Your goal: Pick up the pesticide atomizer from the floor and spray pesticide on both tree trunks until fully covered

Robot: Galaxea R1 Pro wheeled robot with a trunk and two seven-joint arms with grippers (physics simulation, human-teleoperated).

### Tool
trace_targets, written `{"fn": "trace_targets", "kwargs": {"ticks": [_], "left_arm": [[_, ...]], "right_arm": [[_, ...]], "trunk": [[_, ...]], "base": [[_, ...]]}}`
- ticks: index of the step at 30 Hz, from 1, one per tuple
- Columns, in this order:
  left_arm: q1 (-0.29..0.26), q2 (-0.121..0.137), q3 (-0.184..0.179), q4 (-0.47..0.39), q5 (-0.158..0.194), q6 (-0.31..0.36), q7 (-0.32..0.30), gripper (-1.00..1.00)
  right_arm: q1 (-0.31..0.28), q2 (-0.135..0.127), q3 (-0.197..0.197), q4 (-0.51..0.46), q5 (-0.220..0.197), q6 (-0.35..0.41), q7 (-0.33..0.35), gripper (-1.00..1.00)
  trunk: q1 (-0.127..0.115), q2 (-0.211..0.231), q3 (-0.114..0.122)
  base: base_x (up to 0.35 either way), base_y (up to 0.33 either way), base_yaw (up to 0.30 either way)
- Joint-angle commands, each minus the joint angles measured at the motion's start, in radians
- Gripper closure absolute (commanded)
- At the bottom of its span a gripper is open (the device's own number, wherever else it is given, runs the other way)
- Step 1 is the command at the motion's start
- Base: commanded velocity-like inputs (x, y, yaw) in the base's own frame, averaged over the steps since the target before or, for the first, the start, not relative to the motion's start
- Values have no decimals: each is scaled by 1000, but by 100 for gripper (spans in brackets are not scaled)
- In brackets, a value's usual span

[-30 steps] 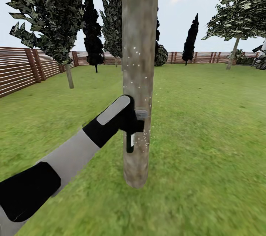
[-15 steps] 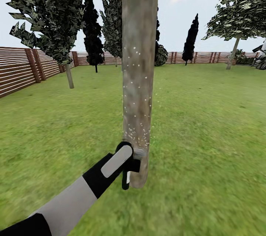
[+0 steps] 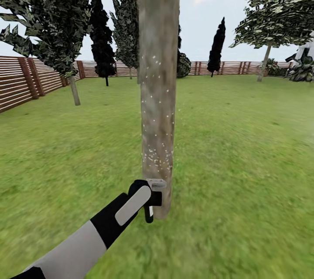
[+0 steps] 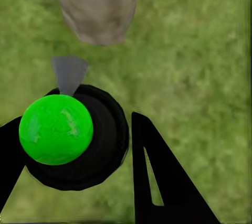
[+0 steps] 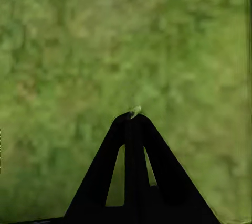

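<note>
The thick grey-brown tree trunk (image 3: 157,74) stands straight ahead on the lawn, with white pesticide specks (image 3: 155,157) scattered over its lower half. My left gripper (image 3: 152,197) is low beside the trunk's base, shut on the pesticide atomizer (image 3: 149,214), whose grey spray head (image 3: 156,183) nearly touches the bark. In the left wrist view the atomizer (image 4: 79,145) shows a green cap and a grey nozzle (image 4: 69,72) aimed at the trunk (image 4: 100,3), held between my dark fingers (image 4: 157,182). My right gripper (image 5: 134,116) hangs shut over bare grass.
A slatted wooden fence (image 3: 17,83) runs along the left and the back. Other trees stand at the left (image 3: 75,90) and far right (image 3: 264,66), with dark cypresses (image 3: 216,52) by the back fence. Open grass surrounds the trunk.
My left arm dropped with the atomizer from mid-trunk to near the base. More white specks now dot the lower bark. The view itself has shifted a little.
</note>
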Motion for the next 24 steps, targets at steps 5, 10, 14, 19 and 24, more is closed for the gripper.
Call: {"fn": "trace_targets", "kwargs": {"ticks": [5,10,14,19,24], "left_arm": [[22,0,-3,-6,7,-1,8,100],[23,0,-3,-14,7,-3,7,100],[23,0,-4,-15,7,-26,7,100],[23,0,-5,-15,7,-30,7,100],[24,0,-5,-14,7,-30,7,100]], "right_arm": [[-1,1,1,-1,-12,2,-12,100],[0,0,2,0,-10,1,-11,100],[0,1,4,14,-10,0,-9,100],[0,1,4,17,-11,0,-8,100],[0,0,4,17,-11,0,-8,100]], "trunk": [[0,-1,-1],[0,-1,-1],[0,-1,-1],[0,-1,-1],[0,-1,-1]], "base": [[-250,257,-240],[-158,304,-76],[-19,345,-76],[-2,349,-220],[0,350,-218]]}}
